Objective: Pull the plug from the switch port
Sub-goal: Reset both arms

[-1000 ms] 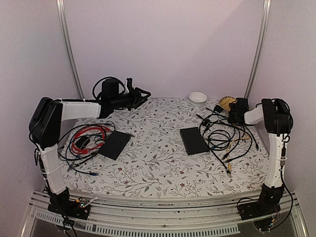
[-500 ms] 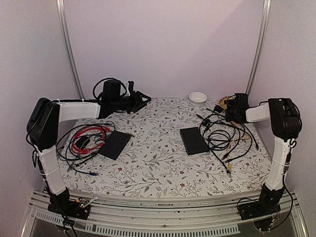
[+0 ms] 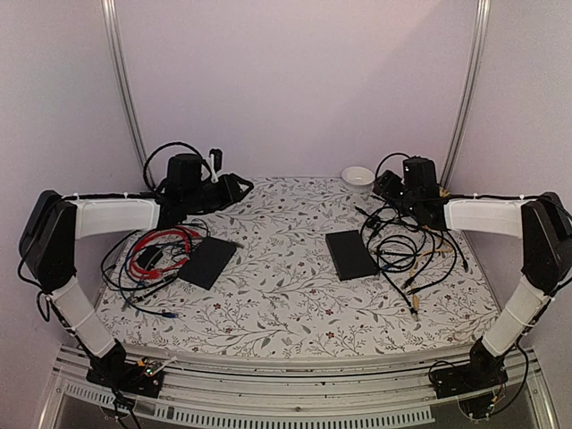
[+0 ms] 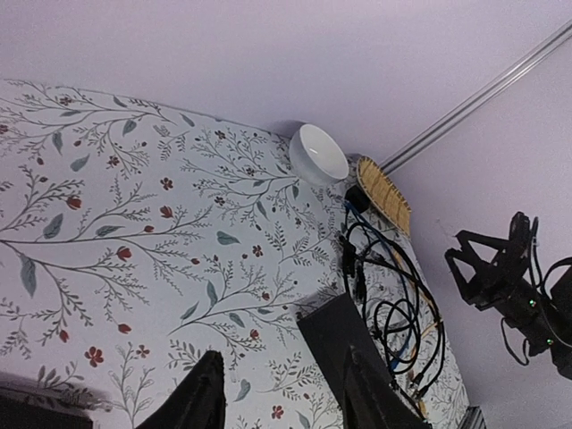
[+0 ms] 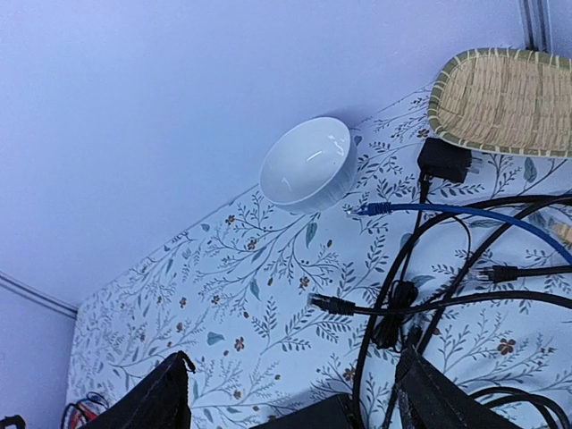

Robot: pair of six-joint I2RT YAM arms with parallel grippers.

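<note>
Left jaws and right jaws hang open, empty, over the counter's (image 3: 286, 295) far edge.
Tangled cables (image 3: 402, 246) crowd the right side of your switch (image 3: 350, 254); white bowl (image 3: 358, 176) beyond.

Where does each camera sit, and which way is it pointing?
Top external: above and behind the bases, looking down on the table; both the left arm and right arm show.
Left wrist: raised at far left, facing right across the table toward the white bowl; own fingers at bottom edge.
Right wrist: raised at far right, facing back-left; own fingers at bottom edge.
Shared: both wrist views catch the white bowl and the woven tray.
</note>
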